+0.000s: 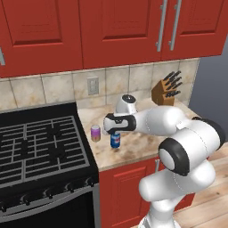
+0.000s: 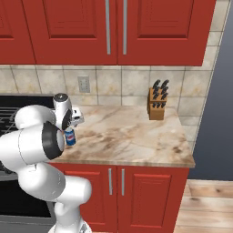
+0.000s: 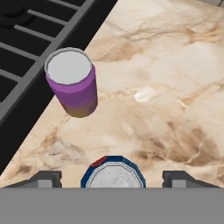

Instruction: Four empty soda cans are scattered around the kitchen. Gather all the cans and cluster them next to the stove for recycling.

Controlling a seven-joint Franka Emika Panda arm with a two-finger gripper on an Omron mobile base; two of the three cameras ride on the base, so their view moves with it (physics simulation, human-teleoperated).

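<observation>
The arm [image 1: 178, 147] is built of glossy white, rounded, bulbous segments, with black bands and black-ringed circular caps at its joints. The hand [image 1: 119, 122] is white, wrapped by a black collar.

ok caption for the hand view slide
Open pincer straddling the upright blue can, with the purple can standing beside the stove.

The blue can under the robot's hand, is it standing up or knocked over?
Upright. The blue can stands on end on the counter, its silvery top facing up in the hand view.
</observation>
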